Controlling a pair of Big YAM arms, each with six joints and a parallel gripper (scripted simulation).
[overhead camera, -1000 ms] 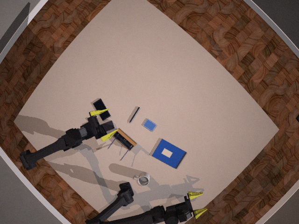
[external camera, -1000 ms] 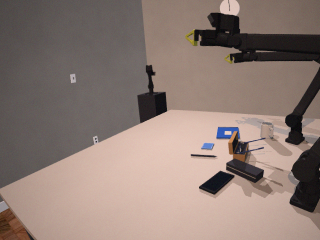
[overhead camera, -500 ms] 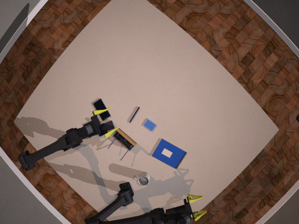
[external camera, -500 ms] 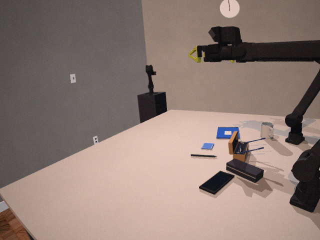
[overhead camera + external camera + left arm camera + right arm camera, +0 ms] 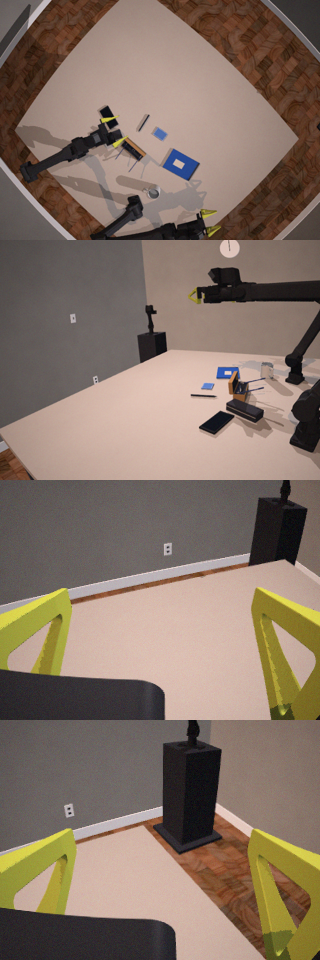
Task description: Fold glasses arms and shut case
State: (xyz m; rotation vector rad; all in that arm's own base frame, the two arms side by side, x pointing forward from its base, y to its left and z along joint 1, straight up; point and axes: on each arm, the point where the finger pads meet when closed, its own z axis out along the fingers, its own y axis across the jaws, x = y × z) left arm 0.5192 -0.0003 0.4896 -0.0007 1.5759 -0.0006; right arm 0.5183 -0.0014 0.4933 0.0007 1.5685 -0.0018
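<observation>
Evidently we have the brown glasses case (image 5: 136, 147) (image 5: 233, 383) open on the tabletop (image 5: 180, 77) (image 5: 129, 426), its lid raised on the side away from the temple arms (image 5: 133, 166) (image 5: 252, 390). The glasses lie in its lower half, those arms reaching out past the front edge, so we judge they would block the lid and must be folded first. Our left pincer (image 5: 123, 126) (image 5: 196, 295) (image 5: 161, 598) is spread well above the tabletop, aimed outward rather than down; our right pincer (image 5: 218, 218) (image 5: 162, 839) is also spread, off towards the table's edge. Neither holds anything, leaving both free. The closed black case (image 5: 117, 133) (image 5: 244, 410) sits just beside ours, so we reckon a low sideways approach there could nudge it
</observation>
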